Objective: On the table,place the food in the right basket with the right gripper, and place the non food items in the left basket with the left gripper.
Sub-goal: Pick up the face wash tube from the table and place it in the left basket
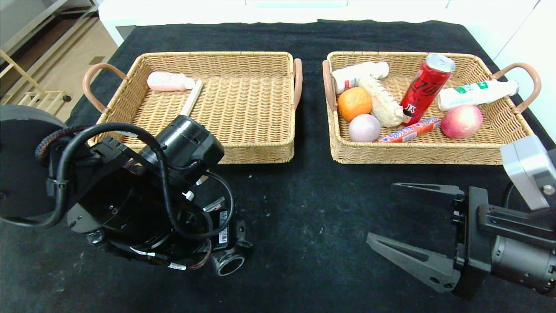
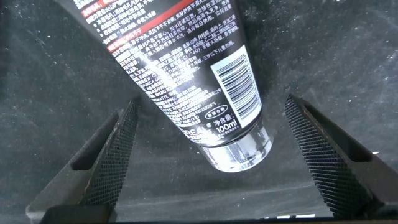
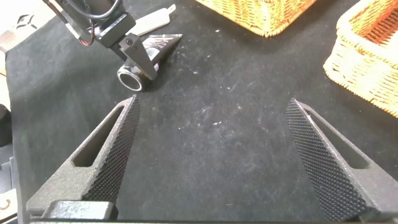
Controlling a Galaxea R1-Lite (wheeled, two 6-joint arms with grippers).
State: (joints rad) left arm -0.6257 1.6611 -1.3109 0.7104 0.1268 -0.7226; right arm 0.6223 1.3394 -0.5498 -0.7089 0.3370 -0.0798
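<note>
The black tube (image 2: 186, 81) reads "100ml" beside a barcode.

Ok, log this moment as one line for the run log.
left claw: open, around tube on table | right claw: open, empty, hovering | right basket: food in | left basket: two items

hidden: black tube (image 2: 186, 74) under left arm, head view | cut off: tube's top, left wrist view

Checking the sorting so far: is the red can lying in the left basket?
No, the red can leans inside the right basket among the food, while the left basket holds only a pink bottle and a stick-like item.
</note>
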